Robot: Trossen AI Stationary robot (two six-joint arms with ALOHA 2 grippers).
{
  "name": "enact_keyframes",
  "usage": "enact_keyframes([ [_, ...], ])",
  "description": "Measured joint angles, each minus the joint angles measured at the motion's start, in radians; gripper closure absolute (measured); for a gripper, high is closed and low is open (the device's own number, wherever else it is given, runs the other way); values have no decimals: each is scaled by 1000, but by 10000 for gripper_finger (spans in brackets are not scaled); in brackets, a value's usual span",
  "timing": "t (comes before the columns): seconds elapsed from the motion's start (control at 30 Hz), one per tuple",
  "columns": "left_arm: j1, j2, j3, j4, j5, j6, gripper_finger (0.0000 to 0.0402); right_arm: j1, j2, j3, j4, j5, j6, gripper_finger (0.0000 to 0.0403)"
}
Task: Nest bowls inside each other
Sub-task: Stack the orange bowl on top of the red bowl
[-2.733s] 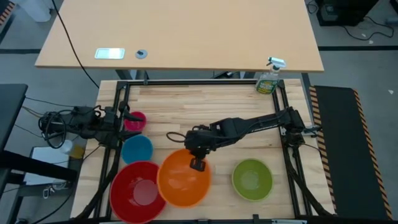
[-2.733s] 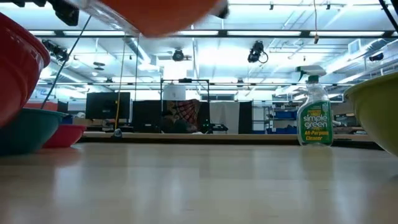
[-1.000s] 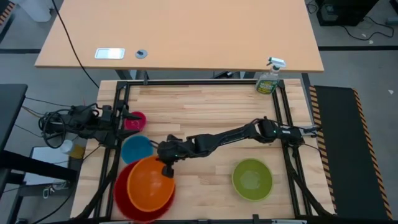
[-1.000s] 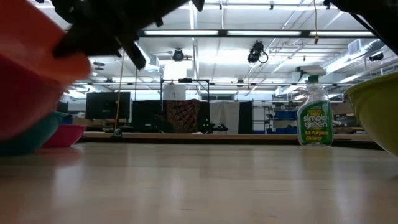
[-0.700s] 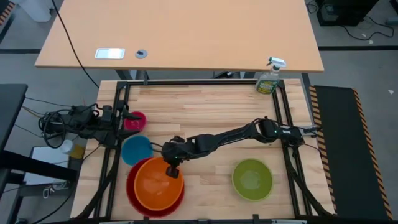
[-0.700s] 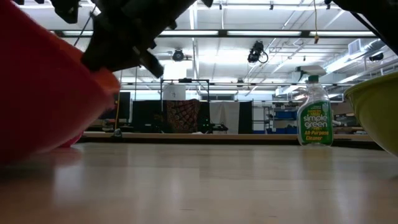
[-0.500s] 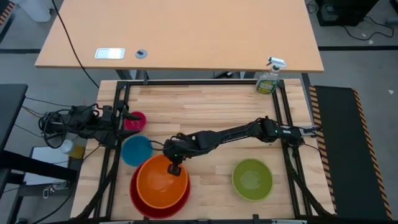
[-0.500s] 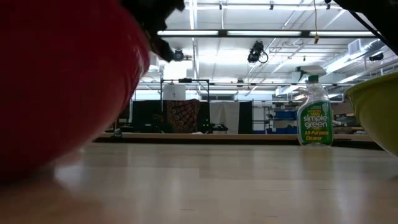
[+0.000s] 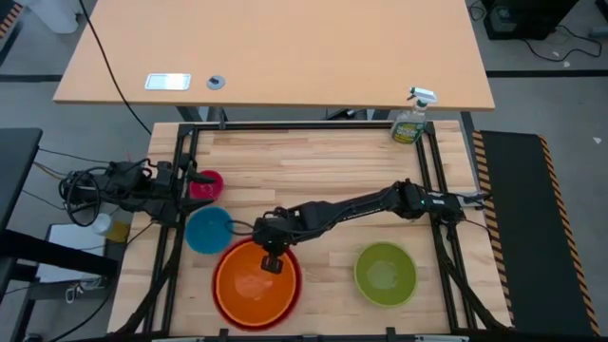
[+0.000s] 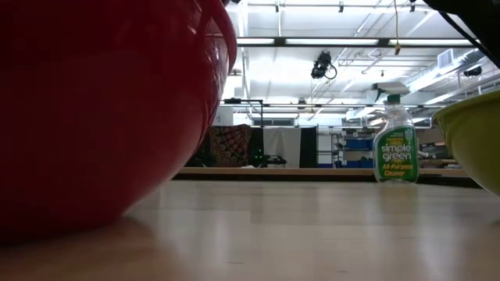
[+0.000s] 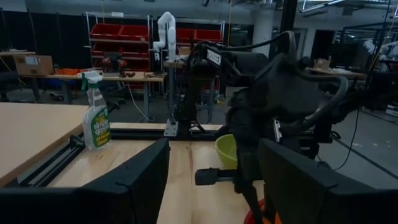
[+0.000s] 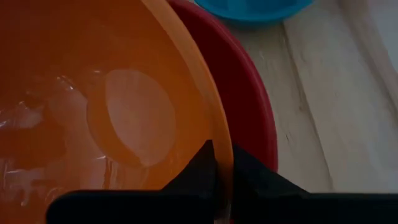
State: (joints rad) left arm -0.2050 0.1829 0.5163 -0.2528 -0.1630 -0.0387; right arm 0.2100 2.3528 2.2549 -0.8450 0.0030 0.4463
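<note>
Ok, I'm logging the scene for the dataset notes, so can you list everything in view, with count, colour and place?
Red bowl: one, red, front of the table, left of centre.
Orange bowl: one, orange, sitting inside the red bowl.
Blue bowl: one, blue, just behind and left of the red bowl.
Pink bowl: one, magenta-pink, at the table's left edge, behind the blue bowl.
Green bowl: one, green, front right of the table, standing alone.
Spray bottle: one, green with a white trigger, back right corner.
Table: one, light wood in a black frame.
Left claw: one, dark, open, at the left edge by the pink bowl.
Right claw: one, dark, shut on the orange bowl's rim.
</note>
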Motion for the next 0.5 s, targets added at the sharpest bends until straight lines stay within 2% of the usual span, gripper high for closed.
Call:
enact_keyframes([
  [0.27, 0, 0, 0, -8, 0, -1, 153, -2, 1, -35, -12, 1, -26, 357],
  [0.5, 0, 0, 0, -16, 0, -5, 153, -2, 1, -40, 0, -36, -53, 267],
])
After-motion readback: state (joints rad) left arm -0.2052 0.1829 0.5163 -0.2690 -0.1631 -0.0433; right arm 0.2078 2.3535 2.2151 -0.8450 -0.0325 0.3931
